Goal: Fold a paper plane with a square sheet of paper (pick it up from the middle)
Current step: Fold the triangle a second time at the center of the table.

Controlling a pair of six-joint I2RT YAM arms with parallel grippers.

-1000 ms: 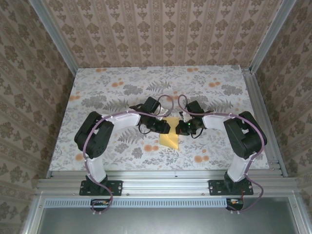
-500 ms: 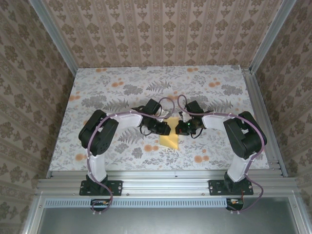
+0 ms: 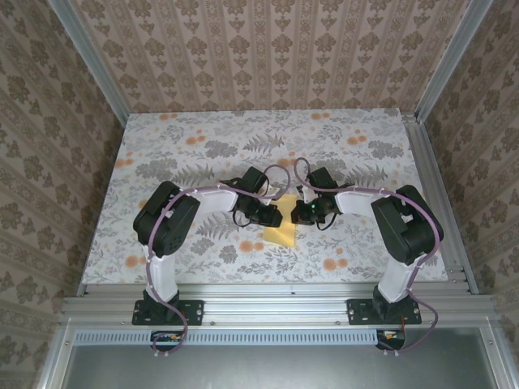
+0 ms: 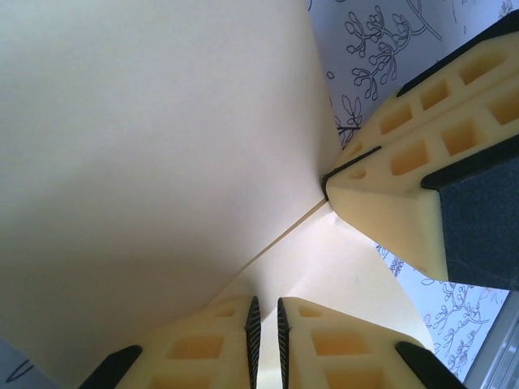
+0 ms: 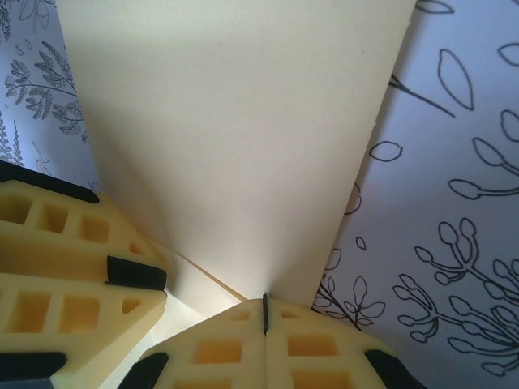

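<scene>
- The left gripper and the right gripper face each other over the middle of the flowered table, tips near one another.
- The yellow sheet of paper lies between the two grippers. Most of what shows from above reaches out from under them towards the arm bases.
- Right gripper, seen from its own wrist: the two foam fingers are pressed flat together with only a dark seam between them. The near edge of the sheet of paper ends right at that seam, pinched there. From the tips the sheet spreads away and upward as a broad pale panel.
- In that same view the left gripper's fingers sit just to the left of the right gripper's tips, against the paper.
- Left gripper, seen from its own wrist: the fingers are almost together, with a thin slit between them. The sheet of paper runs down to the tips. I cannot tell whether it is nipped in the slit or only touched.
- From the left wrist, the right gripper comes in from the right with its tips closed on the paper's edge. A fold line runs from those tips down towards the left gripper's fingers.
- Printed tabletop shows past the paper's right edge.
</scene>
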